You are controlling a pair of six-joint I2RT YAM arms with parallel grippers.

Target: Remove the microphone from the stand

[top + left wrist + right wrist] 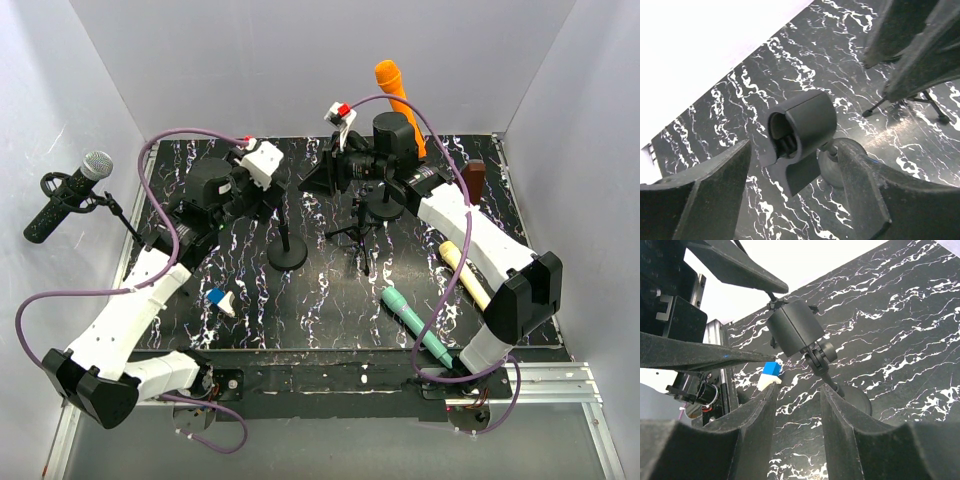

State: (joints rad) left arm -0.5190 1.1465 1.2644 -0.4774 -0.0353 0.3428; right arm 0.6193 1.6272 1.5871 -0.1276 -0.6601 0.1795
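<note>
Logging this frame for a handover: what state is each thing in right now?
Round-base stand clip: empty.
Left gripper: jaws open.
Right gripper: jaws open.
Green microphone: lying on the mat.
Cream microphone: lying on the mat.
Grey-headed microphone: mounted on a thin stand, tilted.
Orange microphone: raised, tilted; support hidden.

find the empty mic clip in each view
left wrist: mic clip centre, between the fingers.
right wrist: upper centre, above the fingers.
top external: centre-left, atop the pole, barely visible.
shared landmark: round stand base beneath it.
</note>
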